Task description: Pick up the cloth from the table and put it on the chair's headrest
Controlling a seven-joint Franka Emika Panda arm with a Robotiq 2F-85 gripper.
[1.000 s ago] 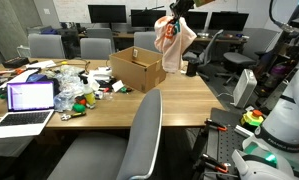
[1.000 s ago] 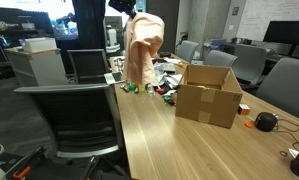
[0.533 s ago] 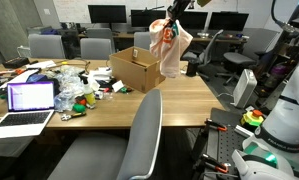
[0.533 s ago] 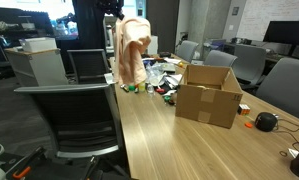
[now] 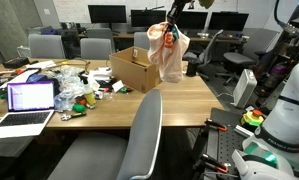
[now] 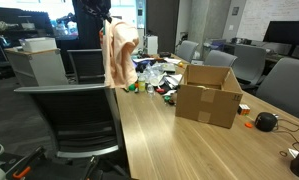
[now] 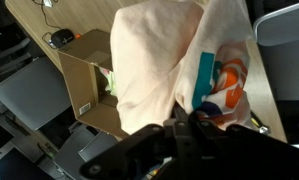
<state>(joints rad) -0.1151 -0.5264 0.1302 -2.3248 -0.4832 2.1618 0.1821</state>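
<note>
Over by the left front corner of the table (image 5: 184, 100) sits an open laptop (image 5: 29, 97). Next comes a heap of colourful clutter (image 5: 77, 88), then a cardboard box (image 5: 137, 68) toward the far edge. Just right of the box in an exterior view, the cloth (image 5: 170, 52) hangs free in the air, hem off the wood. My claw (image 5: 171, 22) is on top, pinched tight on the cloth's bunched upper end. In an exterior view the cloth (image 6: 119, 55) dangles over the tabletop's left edge, left of the box (image 6: 207, 92). In the wrist view the cloth (image 7: 164, 55) fills about a third of the frame, with the orange and teal print to the right. The chair's headrest (image 5: 149, 100), at the front edge, is close to the cloth's hem.
</note>
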